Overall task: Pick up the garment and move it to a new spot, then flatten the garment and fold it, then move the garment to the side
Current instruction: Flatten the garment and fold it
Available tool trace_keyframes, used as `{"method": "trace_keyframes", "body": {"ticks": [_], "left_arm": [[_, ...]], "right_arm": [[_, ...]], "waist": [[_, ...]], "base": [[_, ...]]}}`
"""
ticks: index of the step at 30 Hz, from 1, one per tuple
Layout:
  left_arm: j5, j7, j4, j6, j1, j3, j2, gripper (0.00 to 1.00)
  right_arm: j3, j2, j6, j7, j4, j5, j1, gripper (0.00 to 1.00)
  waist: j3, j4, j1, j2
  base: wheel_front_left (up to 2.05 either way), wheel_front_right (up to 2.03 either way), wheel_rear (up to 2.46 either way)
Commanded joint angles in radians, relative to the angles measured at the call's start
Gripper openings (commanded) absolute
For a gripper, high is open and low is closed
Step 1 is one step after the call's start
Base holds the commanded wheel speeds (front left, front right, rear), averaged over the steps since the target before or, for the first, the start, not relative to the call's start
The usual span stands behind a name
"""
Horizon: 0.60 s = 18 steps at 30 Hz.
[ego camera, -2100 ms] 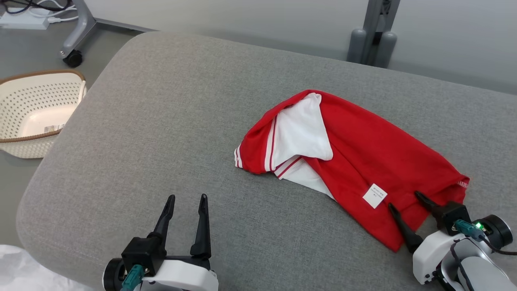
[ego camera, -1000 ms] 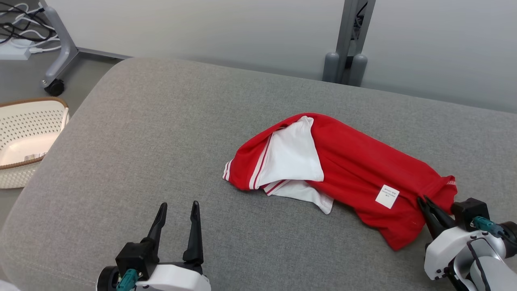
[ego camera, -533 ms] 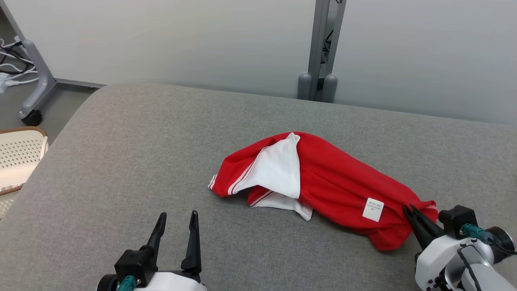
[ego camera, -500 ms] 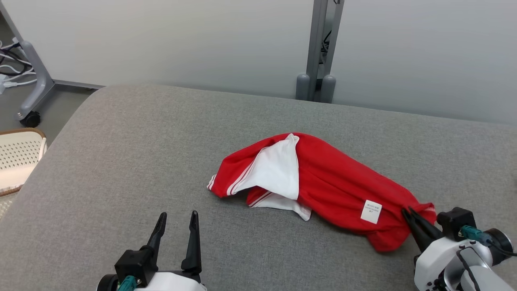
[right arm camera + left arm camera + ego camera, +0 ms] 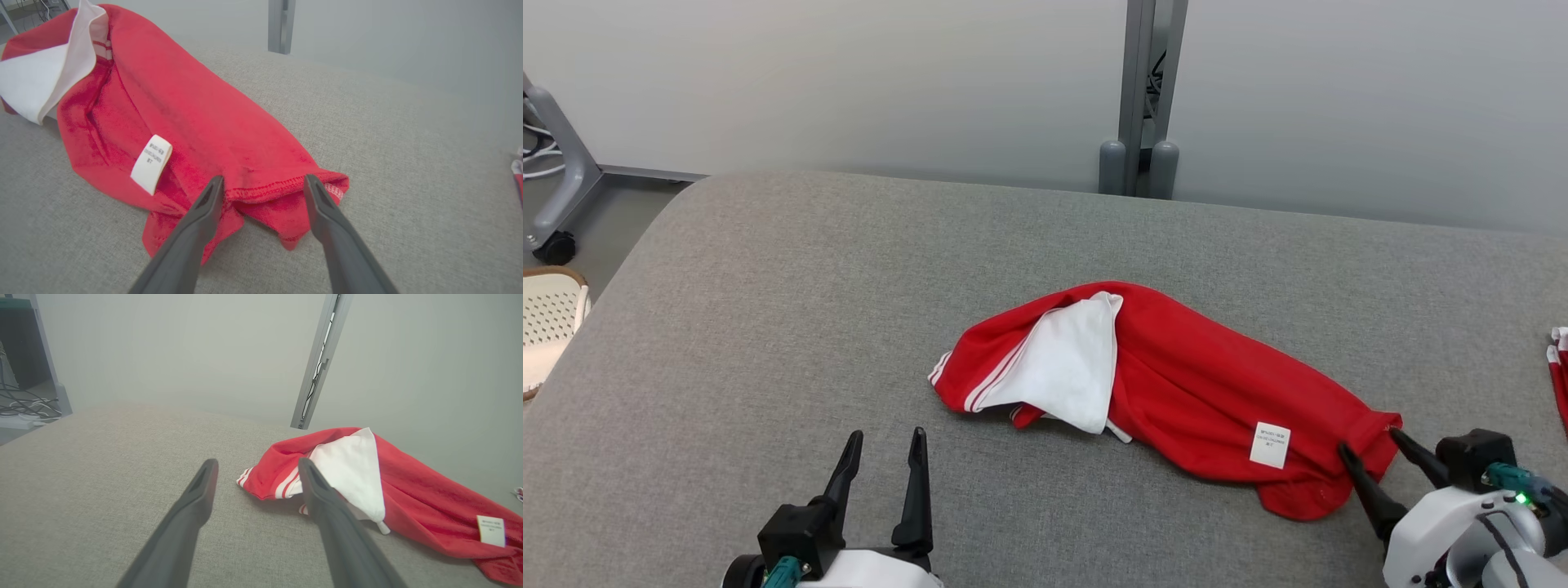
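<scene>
The grey padded bench [image 5: 768, 327] is carrying the red-and-white garment [image 5: 1201, 392], which is lying bunched just past the middle of the head view, spreading toward 4 o'clock.

The right gripper [image 5: 1368, 441] is now standing with its jaws apart, one finger on each side of the stitched hem; just over a second ago it was clamped together on that same corner. The cloth is resting under its own weight, so the release is probably closing the move to a new spot, and flattening is likely coming next.

The garment's long axis is running nearly across the view. Its striped end with the white panel [image 5: 1062, 376] is pointing toward 9 o'clock and its hemmed end toward 4 o'clock, right at the right gripper. It is lying doubled over itself rather than flat, so it is needing to be spread.

The left gripper [image 5: 886, 435] is hovering at 7 o'clock with jaws wide apart, holding nothing, well apart from the striped end.

The small white label [image 5: 1269, 445] is showing near the hem.
</scene>
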<state>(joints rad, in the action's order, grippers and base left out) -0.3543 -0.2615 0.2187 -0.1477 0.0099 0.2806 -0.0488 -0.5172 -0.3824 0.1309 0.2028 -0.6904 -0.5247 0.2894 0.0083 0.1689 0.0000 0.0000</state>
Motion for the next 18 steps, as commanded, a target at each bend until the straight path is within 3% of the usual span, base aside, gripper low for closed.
{"method": "trace_keyframes", "body": {"ticks": [1, 9, 14, 18], "left_arm": [[-0.003, -0.003, 0.002, -0.004, -0.018, 0.0, -0.003, 1.0], [-0.008, -0.003, -0.002, -0.01, -0.022, 0.007, -0.003, 1.0], [-0.014, -0.003, -0.009, -0.014, -0.03, 0.013, -0.004, 1.0], [-0.017, -0.003, -0.012, -0.02, -0.037, 0.023, -0.003, 1.0]], "right_arm": [[0.014, -0.004, 0.0, 0.012, -0.004, 0.012, 0.014, 1.0], [0.131, 0.019, 0.0, 0.064, 0.039, 0.115, 0.027, 1.0], [0.188, 0.045, 0.0, 0.064, 0.222, 0.22, -0.048, 1.0], [0.167, 0.048, 0.0, 0.064, 0.315, 0.285, -0.127, 1.0]], "waist": [[0.0, 0.0, 0.0, 0.0], [0.008, -0.005, 0.0, 0.0], [0.019, -0.007, 0.0, 0.0], [0.03, -0.008, 0.0, 0.0]], "base": [[0.0, 0.0, 0.0], [0.0, 0.0, 0.0], [0.0, 0.0, 0.0], [0.0, 0.0, 0.0]]}}
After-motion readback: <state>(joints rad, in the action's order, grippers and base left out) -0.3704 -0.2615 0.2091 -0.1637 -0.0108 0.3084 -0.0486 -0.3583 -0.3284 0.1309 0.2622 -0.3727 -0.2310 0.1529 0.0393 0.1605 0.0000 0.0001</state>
